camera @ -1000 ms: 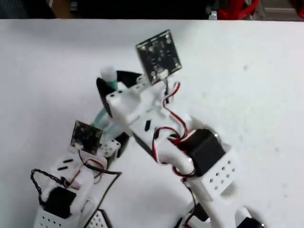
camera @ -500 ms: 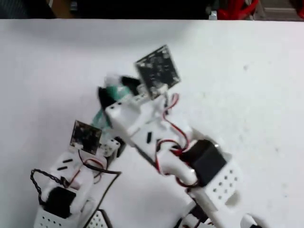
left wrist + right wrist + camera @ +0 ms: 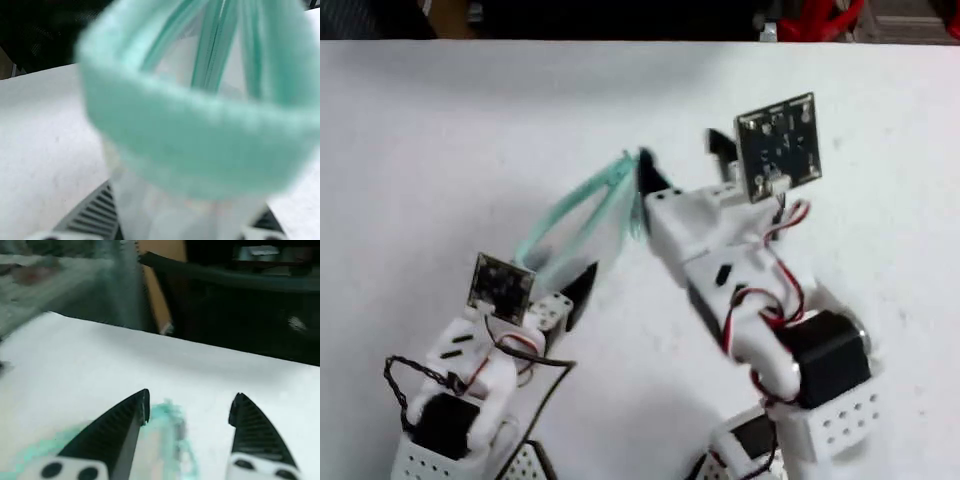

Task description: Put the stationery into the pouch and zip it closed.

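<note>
At table (image 3: pixel 440 120) centre, left jaws clamp the pouch (image 3: pixel 572 213); right jaws gape empty.

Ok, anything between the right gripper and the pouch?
Nothing visible. The open right gripper sits right beside the green-edged end of the pouch, above the white table; the left gripper holds the other end.
</note>
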Motion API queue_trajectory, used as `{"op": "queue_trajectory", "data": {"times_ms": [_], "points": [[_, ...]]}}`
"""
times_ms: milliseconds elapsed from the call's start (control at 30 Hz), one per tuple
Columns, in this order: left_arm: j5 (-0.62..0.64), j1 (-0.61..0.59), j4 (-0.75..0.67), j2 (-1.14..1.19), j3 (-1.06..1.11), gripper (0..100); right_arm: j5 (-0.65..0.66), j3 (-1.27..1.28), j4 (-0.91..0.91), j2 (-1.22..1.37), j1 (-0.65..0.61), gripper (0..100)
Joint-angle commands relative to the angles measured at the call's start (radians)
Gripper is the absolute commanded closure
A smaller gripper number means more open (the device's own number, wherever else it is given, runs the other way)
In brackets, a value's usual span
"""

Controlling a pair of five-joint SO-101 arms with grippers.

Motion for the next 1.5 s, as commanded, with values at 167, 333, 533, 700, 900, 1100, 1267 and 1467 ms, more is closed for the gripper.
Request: {"op": "queue_trajectory", "data": {"times_ms": [167, 333, 533, 700, 900, 1100, 1267, 1467], "points": [[-0.034, -0.001, -0.057, -0.010, -0.057, 99, 0.506, 0.276, -0.041, 0.022, 0.068, 85.7], [-0.094, 0.010, -0.063, -0.010, -0.054, 98, 0.532, 0.417, -0.088, -0.110, 0.068, 86.4], [-0.354, 0.094, 0.012, -0.010, -0.060, 98, 0.535, 0.565, -0.130, -0.326, 0.068, 78.9], [-0.405, 0.101, 0.167, -0.010, -0.175, 98, 0.629, 0.687, -0.182, -0.435, 0.070, 64.0], [-0.473, 0.157, 0.315, -0.010, -0.249, 98, 0.675, 0.756, -0.220, -0.453, 0.070, 65.6], [-0.534, 0.202, 0.348, -0.007, -0.247, 98, 0.727, 0.761, -0.237, -0.453, 0.042, 65.6], [-0.546, 0.202, 0.348, -0.007, -0.247, 98, 0.753, 0.763, -0.222, -0.453, -0.048, 66.2], [-0.546, 0.202, 0.348, -0.007, -0.247, 98, 0.825, 0.763, -0.277, -0.453, -0.071, 89.7]]}}
